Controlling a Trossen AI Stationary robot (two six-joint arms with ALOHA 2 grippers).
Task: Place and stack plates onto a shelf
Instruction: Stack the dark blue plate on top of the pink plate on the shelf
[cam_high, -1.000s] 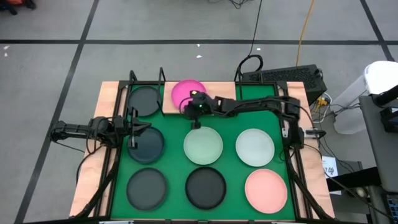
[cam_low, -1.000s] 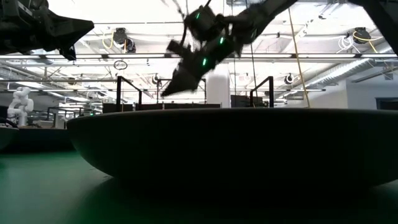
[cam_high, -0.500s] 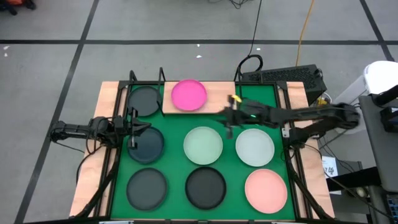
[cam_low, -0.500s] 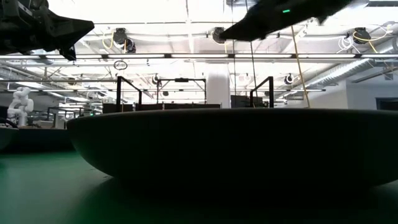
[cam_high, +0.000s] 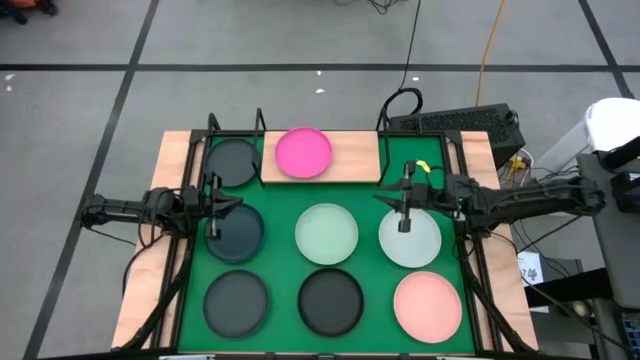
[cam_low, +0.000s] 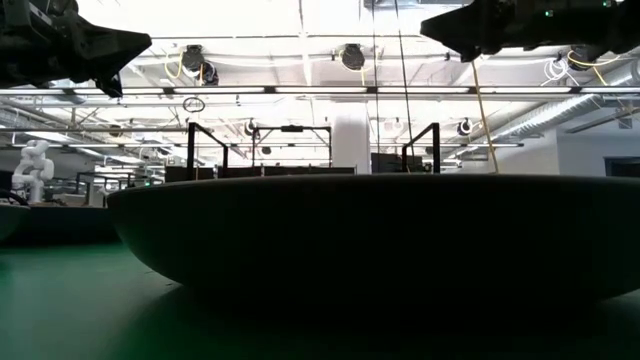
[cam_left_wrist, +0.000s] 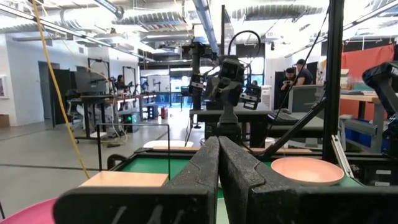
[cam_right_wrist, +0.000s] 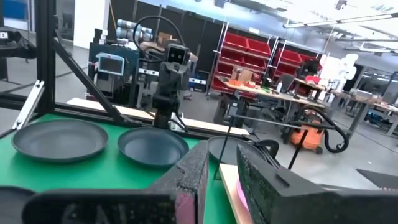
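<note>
1. While the shelf (cam_high: 350, 158) carries only the magenta plate (cam_high: 303, 152) on its left half, its right half lies bare, just beyond and slightly to the left of the right gripper (cam_high: 405, 210) as the overhead view shows it.
2. On the green mat (cam_high: 280, 258), the remaining plates lie flat in rows, and being round, none has a long axis to line up with.
3. Directly below the right gripper sits a whitish plate (cam_high: 412, 240), so that one is the nearest candidate, but I judge the dark blue plate by the left gripper the next pick.
4. Beside the whitish plate, toward the left arm, lies the pale green plate (cam_high: 327, 232); nearer the table's front edge, below the right gripper in the overhead view, lies the light pink plate (cam_high: 428, 304).
5. Its fingers stand a small gap apart in the right wrist view, holding nothing.
6. Well apart across the mat, the left gripper (cam_high: 215, 205) waits above a dark plate (cam_high: 236, 230), its fingers pressed together and empty in the left wrist view.
7. Though the right arm is far nearer the whitish plate and the bare half of the shelf, the coming move looks like the left arm moving over the dark blue plate.
</note>
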